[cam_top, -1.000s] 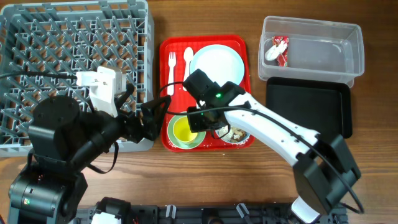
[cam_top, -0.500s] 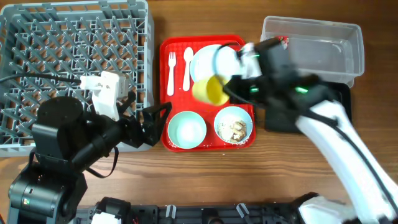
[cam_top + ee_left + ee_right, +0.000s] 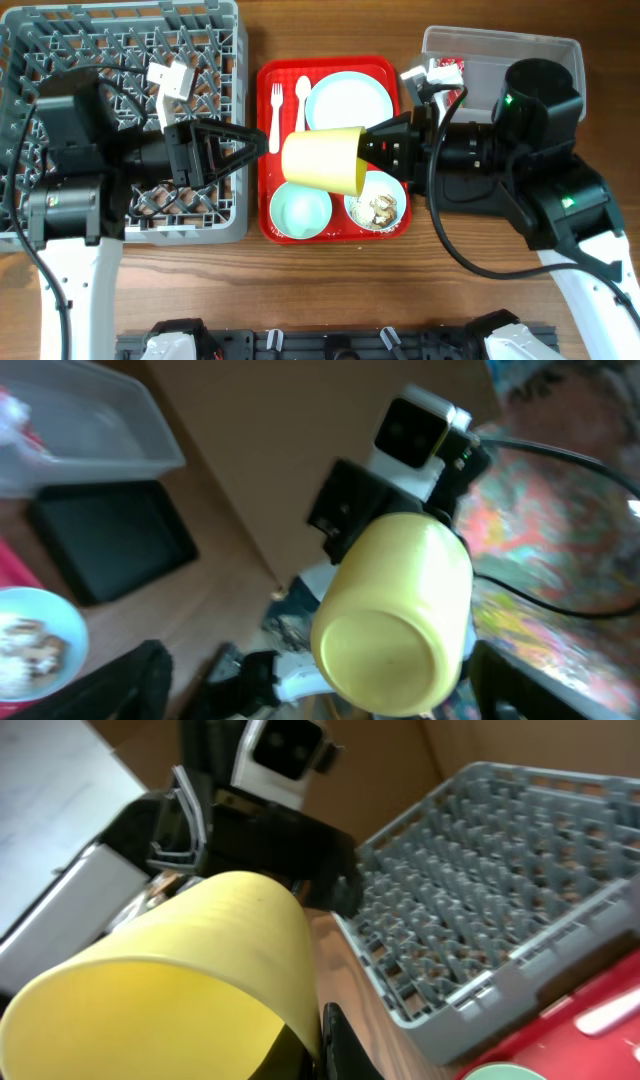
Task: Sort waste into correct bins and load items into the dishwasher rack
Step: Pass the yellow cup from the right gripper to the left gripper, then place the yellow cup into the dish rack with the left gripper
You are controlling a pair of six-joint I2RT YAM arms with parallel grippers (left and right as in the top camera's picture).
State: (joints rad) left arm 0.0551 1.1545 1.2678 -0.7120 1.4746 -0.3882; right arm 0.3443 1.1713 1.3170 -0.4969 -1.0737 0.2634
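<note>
Right arm reaches left across the red serving tray with its wrist level. The right gripper is clamped on the rim of the yellow cup. In my right wrist view one black finger sits against the rim's edge.

The cup is held in the air above the tray, lying on its side. Its long axis runs left-right across the table, with the base toward the left arm and the mouth toward the right gripper. The left wrist camera looks straight at the cup's round base.

Left arm reaches right from over the dishwasher rack. The left gripper has its jaws wide and empty. It's level with the cup, tips just beside the base but apart from it.

On the tray:
- plate, fork and spoon at the far end
- empty bowl at the near end
- second bowl, holding the food scraps, beside the empty one

The wrapper is in the clear tub, and its print is too small to read. The black tray lies next to the tub.
</note>
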